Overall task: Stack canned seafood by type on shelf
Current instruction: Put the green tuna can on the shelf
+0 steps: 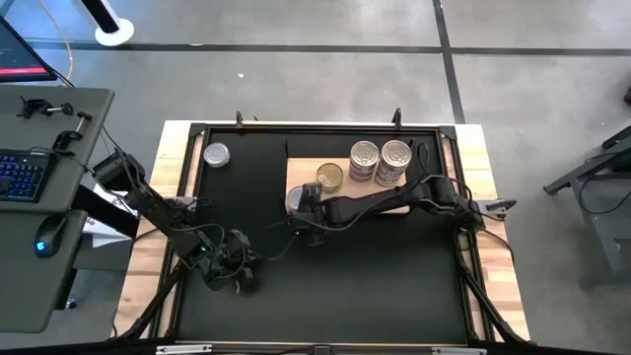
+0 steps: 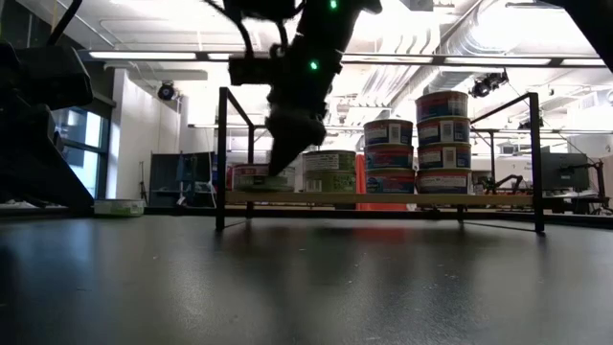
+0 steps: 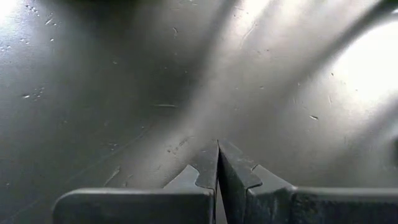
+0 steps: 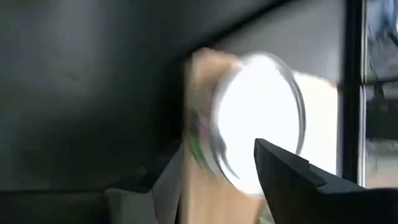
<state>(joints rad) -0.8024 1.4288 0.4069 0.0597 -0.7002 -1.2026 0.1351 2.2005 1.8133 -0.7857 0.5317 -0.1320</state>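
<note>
a large black mat (image 1: 325,276) covers most of a light-wood table (image 1: 498,286), with a thin black frame (image 1: 237,128) around the mat's edge. the table stands on a grey floor; a desk with a keyboard (image 1: 20,176) and mouse (image 1: 42,247) sits beside it on the left arm's side. in the low view the room behind is bright, with ceiling ducts and windows.

the shelf (image 1: 394,205), a pale board, is held up off the mat by a black metal frame. on it stand two tall stacks of tins (image 1: 380,161) side by side, a short stack of two tins, the top one gold-lidded, next to them, and a silver-lidded tin (image 4: 258,118) at the shelf's corner farthest from the stacks. one more tin (image 1: 216,154) sits on the mat well apart from the shelf.

the right gripper (image 1: 301,202) is at that corner tin, directly over it; whether its fingers grip or have let go i cannot tell. the left gripper (image 3: 217,171) rests low over bare mat, well away from the shelf, fingers pressed together.
</note>
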